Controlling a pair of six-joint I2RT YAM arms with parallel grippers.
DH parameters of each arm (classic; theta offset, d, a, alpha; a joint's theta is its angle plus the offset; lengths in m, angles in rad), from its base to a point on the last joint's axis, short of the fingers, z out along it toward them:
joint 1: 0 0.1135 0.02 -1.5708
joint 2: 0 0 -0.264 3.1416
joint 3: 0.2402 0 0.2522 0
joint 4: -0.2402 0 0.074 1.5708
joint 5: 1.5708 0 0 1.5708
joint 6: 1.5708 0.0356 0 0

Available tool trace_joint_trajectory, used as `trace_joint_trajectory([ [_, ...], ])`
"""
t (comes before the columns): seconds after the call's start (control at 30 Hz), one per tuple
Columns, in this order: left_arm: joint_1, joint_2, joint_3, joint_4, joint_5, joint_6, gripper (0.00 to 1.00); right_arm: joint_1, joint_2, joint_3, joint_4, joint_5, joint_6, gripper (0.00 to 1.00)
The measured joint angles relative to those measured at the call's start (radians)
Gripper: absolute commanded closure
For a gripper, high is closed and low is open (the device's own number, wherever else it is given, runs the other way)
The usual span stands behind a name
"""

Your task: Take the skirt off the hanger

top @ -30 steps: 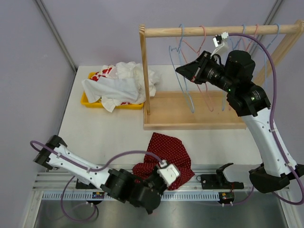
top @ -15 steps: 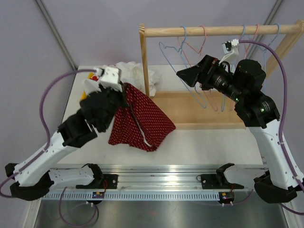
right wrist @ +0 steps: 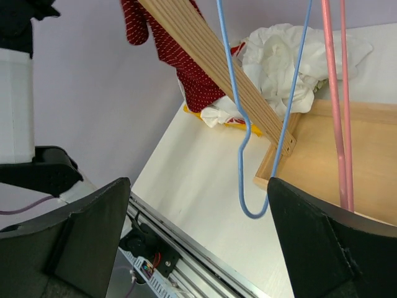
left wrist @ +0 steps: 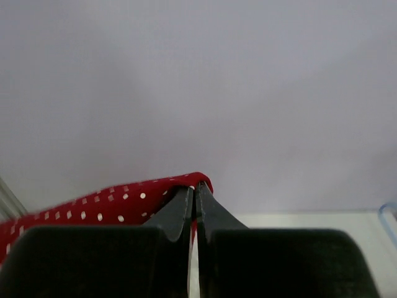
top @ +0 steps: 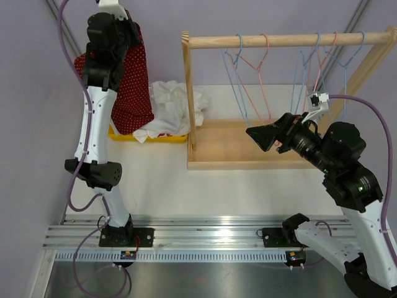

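The skirt (top: 129,87) is red with white dots and hangs free of any hanger, held high at the back left above the yellow bin (top: 115,132). My left gripper (left wrist: 195,186) is shut on a fold of the skirt (left wrist: 105,203) at its top. My right gripper (top: 260,137) stands open and empty in front of the wooden rack, just short of a bare blue hanger (right wrist: 242,155). The hanger's lower loop shows between the wide-apart fingers (right wrist: 74,242). Several bare blue and pink hangers (top: 239,81) hang on the rod (top: 285,40).
A pile of white clothes (top: 170,108) fills the yellow bin beside the rack's left post (top: 188,93). The rack's wooden base tray (top: 248,162) lies under the hangers. Pink hanger wires (right wrist: 335,93) hang right of the blue one. The arms' rail (top: 205,239) runs along the near edge.
The left arm has swung the skirt from the table's front up and back, high over the bin. The right gripper has opened and drawn back down from the hangers.
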Motion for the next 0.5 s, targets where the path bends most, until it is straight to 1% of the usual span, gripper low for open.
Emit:
trace_joint_trajectory([
  [0.1,0.022,-0.001,-0.205,0.053,0.057,-0.049,1.00,0.000,-0.027,-0.051,-0.008,0.001,-0.015,0.00],
  [0.2,0.021,0.002,-0.413,0.115,0.108,-0.096,1.00,0.000,-0.026,-0.080,-0.015,0.003,-0.029,0.00],
  [0.23,0.018,0.002,-0.490,0.143,0.118,-0.112,0.90,0.000,-0.025,-0.085,-0.019,0.005,-0.032,0.01],
  [0.3,0.014,-0.003,-0.665,0.222,0.122,-0.135,0.40,0.000,-0.023,-0.092,-0.021,0.008,-0.037,0.01],
  [0.33,0.011,-0.005,-0.743,0.241,0.121,-0.149,0.01,0.000,-0.022,-0.095,-0.020,0.008,-0.039,0.01],
  [0.4,0.010,-0.001,-0.868,0.259,0.114,-0.185,0.01,0.000,-0.023,-0.097,-0.020,0.008,-0.040,0.01],
  [0.5,0.012,0.005,-0.951,0.245,0.092,-0.204,0.01,0.000,-0.036,-0.097,-0.019,-0.003,-0.042,0.01],
])
